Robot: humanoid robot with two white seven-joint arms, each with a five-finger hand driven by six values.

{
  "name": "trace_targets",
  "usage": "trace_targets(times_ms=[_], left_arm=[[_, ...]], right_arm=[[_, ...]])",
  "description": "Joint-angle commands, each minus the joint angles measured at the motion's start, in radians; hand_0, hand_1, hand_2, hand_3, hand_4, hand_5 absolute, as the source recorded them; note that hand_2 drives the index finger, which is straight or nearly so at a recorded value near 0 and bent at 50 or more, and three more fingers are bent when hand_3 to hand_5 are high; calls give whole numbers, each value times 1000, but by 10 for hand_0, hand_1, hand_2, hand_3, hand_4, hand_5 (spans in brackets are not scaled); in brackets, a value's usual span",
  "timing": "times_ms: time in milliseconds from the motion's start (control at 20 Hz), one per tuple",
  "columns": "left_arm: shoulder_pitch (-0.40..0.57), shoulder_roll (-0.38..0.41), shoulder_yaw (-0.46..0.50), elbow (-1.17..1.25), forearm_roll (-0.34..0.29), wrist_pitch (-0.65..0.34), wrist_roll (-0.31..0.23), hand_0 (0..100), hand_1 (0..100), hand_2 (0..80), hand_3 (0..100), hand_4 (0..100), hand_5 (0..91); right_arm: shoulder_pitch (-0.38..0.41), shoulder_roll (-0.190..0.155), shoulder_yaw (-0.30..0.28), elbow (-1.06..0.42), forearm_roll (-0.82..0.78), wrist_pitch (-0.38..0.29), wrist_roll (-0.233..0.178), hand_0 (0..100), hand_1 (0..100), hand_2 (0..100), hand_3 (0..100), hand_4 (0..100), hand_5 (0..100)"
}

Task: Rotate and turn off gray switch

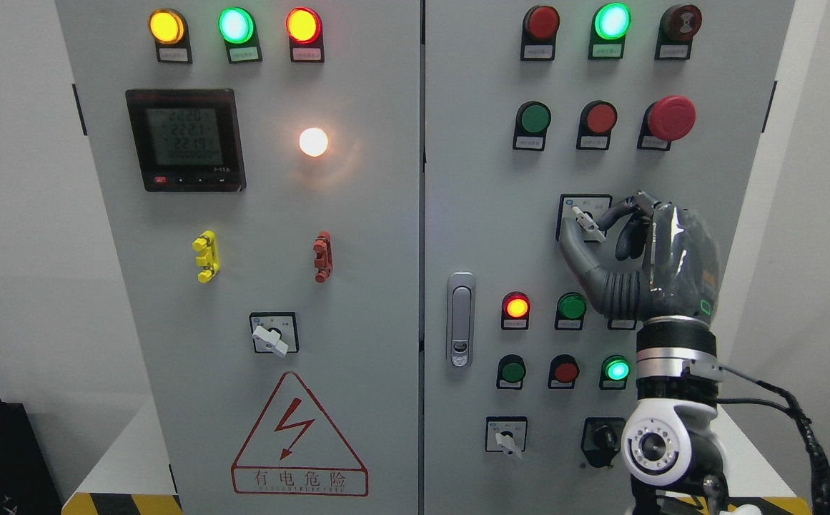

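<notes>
contact looks made: the right hand (661,261) rises from the lower right of the head view, its thumb and a bent finger pinched around the gray switch (588,223), a small pale lever on a white plate in the middle of the right-hand door (472,179) of the control cabinet. the thumb comes up from below and left of the lever, the fingertip from the right; both appear to touch it, though the exact contact is partly hidden by the fingers. the remaining fingers curl loosely behind.

the lever tilts, its upper end toward the upper left and its lower end toward the lower right. the plate's markings are too small to read, so whether this is the on or the off position cannot be told. judged from the grip alone, the reach and the grasp are done, while the turn itself is either under way or not yet finished, and release is left.

further out, a red mushroom button (670,118) sits above and to the right of the switch, and a lit red lamp (516,307) lies below and to its left. 1 similar selector (506,438) sits low on the same door, and another selector on the left door (272,337), both untouched. the left hand is not in view.
</notes>
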State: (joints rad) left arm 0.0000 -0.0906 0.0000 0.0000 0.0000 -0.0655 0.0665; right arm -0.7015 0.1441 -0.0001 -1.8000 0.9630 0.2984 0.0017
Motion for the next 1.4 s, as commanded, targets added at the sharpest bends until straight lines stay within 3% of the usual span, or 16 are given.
trace_targets(times_ms=[0, 1350], left_arm=[[-9, -1, 8, -26, 20, 0, -1, 120, 389, 0, 0, 0, 0], [-9, 0, 8, -26, 20, 0, -1, 120, 389, 0, 0, 0, 0]], right_arm=[[-1, 0, -26, 4, 0, 1, -3, 300, 503, 634, 969, 957, 1000], [-3, 2, -15, 5, 0, 7, -3, 461, 480, 665, 1000, 967, 1000]])
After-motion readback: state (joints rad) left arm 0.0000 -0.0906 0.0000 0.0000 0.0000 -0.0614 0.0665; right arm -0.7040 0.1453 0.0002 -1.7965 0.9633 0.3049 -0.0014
